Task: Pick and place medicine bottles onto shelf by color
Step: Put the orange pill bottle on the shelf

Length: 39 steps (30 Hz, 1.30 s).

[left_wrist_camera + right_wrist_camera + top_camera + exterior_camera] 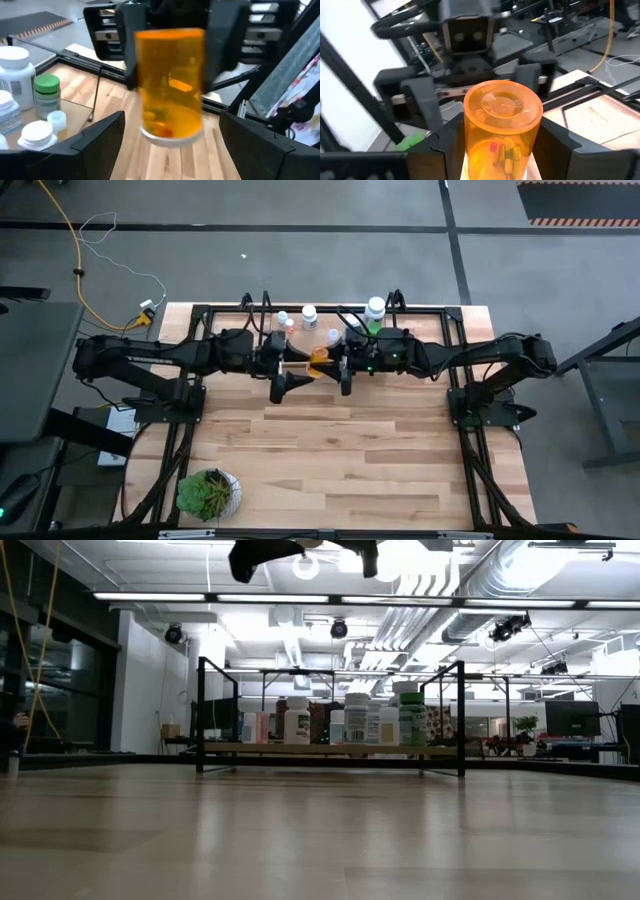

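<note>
An orange medicine bottle hangs between my two grippers, high above the table in front of the shelf. My right gripper is shut on it. My left gripper faces it from the left, open, with one finger on either side of the bottle and a gap to each. In the low view only the gripper tips show, at the top edge. Several white and green bottles stand on the shelf board. My right gripper pinches the orange bottle's side wall between its two fingers, which come level from the table's right and lie across the bottle. The bottle stands upside down, flat base up and white cap down, lifted clear.
The shelf's black wire frame and posts run along the table's far edge behind both grippers. A green potted plant stands at the near left corner. The wooden tabletop lies bare in front of the arms.
</note>
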Motion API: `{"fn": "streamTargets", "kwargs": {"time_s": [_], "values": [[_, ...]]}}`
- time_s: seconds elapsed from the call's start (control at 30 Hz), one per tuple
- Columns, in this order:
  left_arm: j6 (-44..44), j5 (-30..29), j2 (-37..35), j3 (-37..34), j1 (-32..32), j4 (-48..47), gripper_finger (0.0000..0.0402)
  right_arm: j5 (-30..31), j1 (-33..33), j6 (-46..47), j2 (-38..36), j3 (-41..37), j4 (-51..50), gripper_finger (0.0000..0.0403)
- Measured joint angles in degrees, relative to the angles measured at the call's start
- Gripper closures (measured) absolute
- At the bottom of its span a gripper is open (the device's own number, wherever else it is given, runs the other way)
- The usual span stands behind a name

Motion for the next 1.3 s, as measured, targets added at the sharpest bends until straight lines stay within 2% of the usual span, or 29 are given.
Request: {"fn": "streamTargets", "kwargs": {"time_s": [0.23, 0.73, 1.03, 1.3], "values": [[-3.06, 4.20, 2.14, 0.43, 0.59, 3.69, 0.0085, -2.24, 0.00, -0.02, 0.01, 0.00, 1.40, 0.0224], [-2.33, 4.06, 4.27, 0.43, 0.35, 8.45, 0.0087, -3.13, 0.04, 0.00, 0.04, -0.04, 4.21, 0.0224], [-1.49, 3.89, 4.27, 0.43, 0.35, 8.42, 0.0107, -3.11, 0.04, 0.00, 0.04, -0.04, 5.53, 0.0224], [-1.94, 3.82, 4.27, 0.43, 0.35, 8.41, 0.0144, -3.94, 0.02, 0.00, 0.04, -0.04, 5.53, 0.0224]]}}
